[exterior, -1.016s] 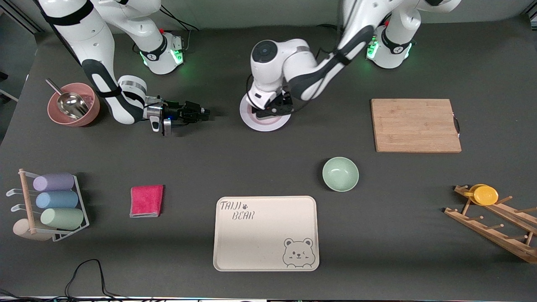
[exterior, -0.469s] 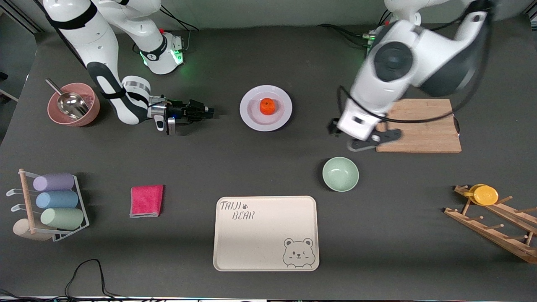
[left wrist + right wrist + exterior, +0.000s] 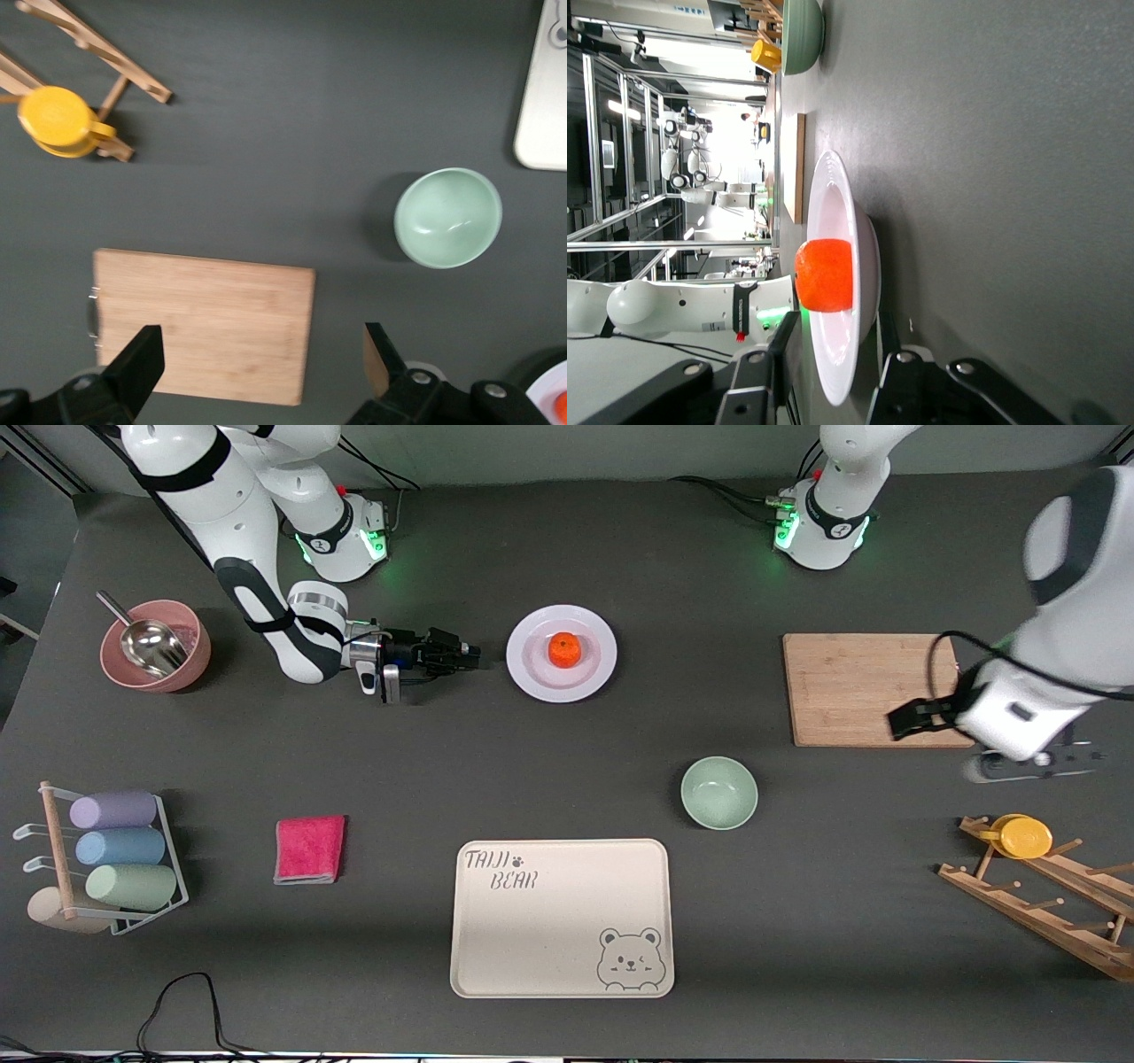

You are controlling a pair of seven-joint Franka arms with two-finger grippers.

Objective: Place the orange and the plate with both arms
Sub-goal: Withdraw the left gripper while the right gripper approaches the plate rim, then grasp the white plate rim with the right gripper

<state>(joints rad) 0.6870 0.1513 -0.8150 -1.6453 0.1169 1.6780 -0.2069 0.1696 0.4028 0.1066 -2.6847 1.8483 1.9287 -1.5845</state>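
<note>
Front view shows a dark grey matte worktop with the two white, glossy jointed arms based along its top edge. Largest of the loose things is the flat beige bear tray, a rounded rectangle near the middle of the bottom edge. Next comes the pale wooden cutting board, rectangular with visible grain, toward the left arm's end. The plate, round, shallow, smooth and white with a wide rim, sits in the middle of the worktop's upper half. A glossy pale-green bowl stands between the tray and the board. Smallest is the orange, a bright, rounded fruit resting at the plate's centre.

The right gripper lies low just beside the plate's rim on the right arm's side, its black fingers set apart with the rim at their tips in the right wrist view, clamping nothing. The left gripper hangs over the cutting board's corner by the left arm's end, fingers spread wide and empty.

Compared with half a second ago, the left arm has swung from the board's inner edge out to the worktop's end, and the right gripper has slid closer to the plate. Plate and orange have not moved.
</note>
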